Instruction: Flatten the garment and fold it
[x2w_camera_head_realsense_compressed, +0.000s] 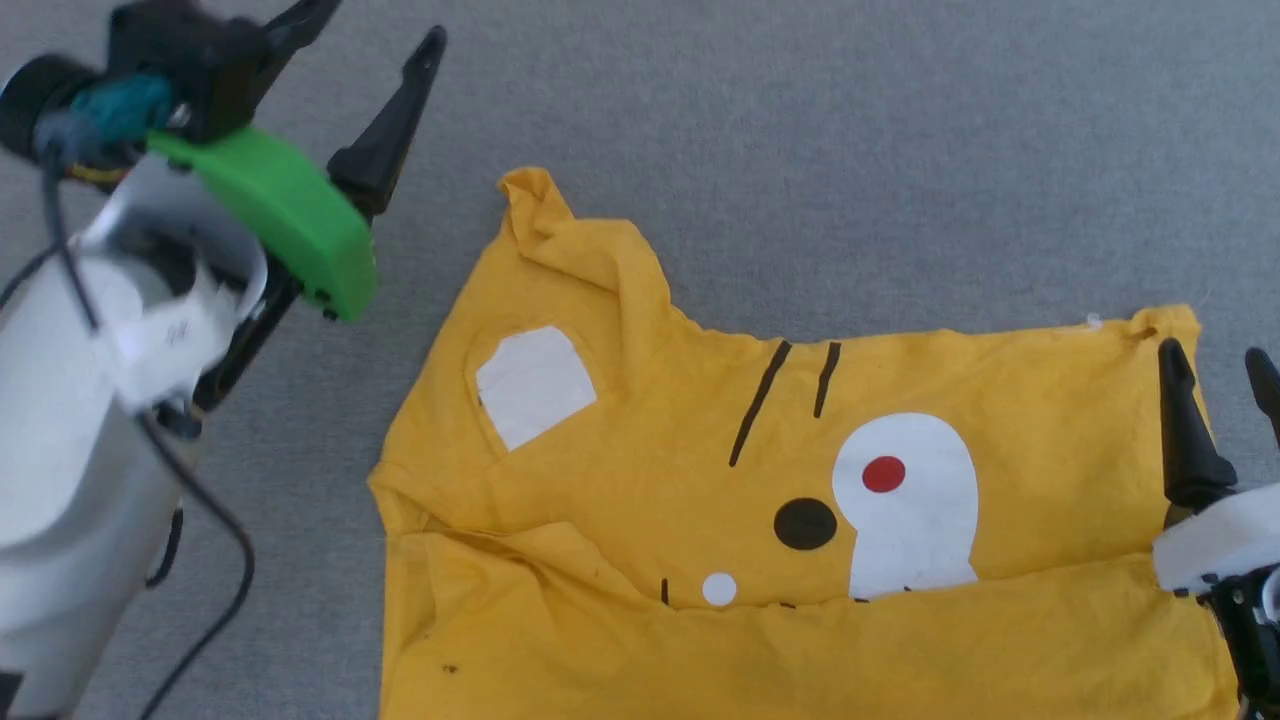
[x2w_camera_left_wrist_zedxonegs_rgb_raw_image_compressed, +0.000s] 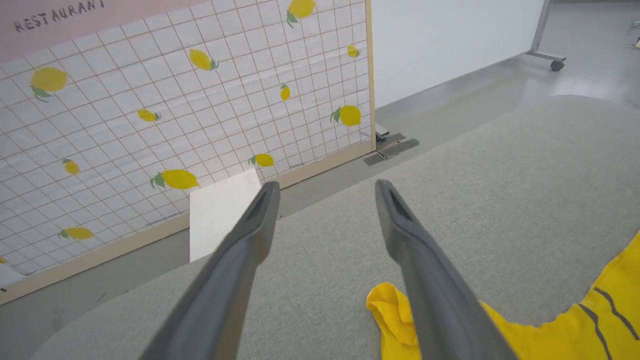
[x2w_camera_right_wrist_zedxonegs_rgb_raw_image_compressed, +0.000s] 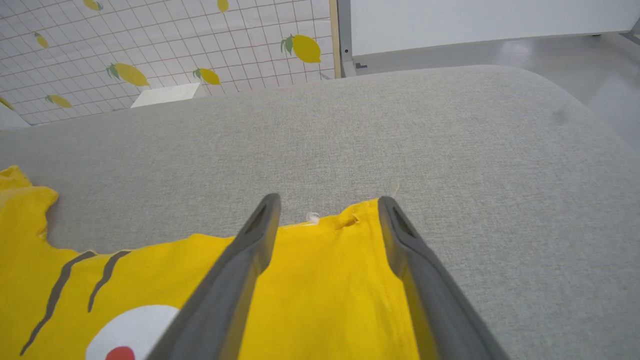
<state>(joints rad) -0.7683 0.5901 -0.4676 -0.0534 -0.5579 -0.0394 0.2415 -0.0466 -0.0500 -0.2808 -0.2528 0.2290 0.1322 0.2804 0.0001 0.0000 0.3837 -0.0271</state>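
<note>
Beyond the spread left hand (x2w_camera_left_wrist_zedxonegs_rgb_raw_image_compressed: 325, 187), lemon-print panel (x2w_camera_left_wrist_zedxonegs_rgb_raw_image_compressed: 150, 100); garment (x2w_camera_left_wrist_zedxonegs_rgb_raw_image_compressed: 550, 340) beneath.

Top of head view: bare grey counter (x2w_camera_head_realsense_compressed: 800, 100) runs wide above the garment (x2w_camera_head_realsense_compressed: 650, 450); open passage.
Upper left: left hand (x2w_camera_head_realsense_compressed: 372, 28) and its forearm (x2w_camera_head_realsense_compressed: 70, 420) occupy this corner.
Right edge: right hand (x2w_camera_head_realsense_compressed: 1215, 352) hangs over the garment's corner.
Beyond counter, left wrist view: lemon-print panel (x2w_camera_left_wrist_zedxonegs_rgb_raw_image_compressed: 150, 100) and white board (x2w_camera_left_wrist_zedxonegs_rgb_raw_image_compressed: 220, 220) stand across a strip of floor (x2w_camera_left_wrist_zedxonegs_rgb_raw_image_compressed: 450, 115).
</note>
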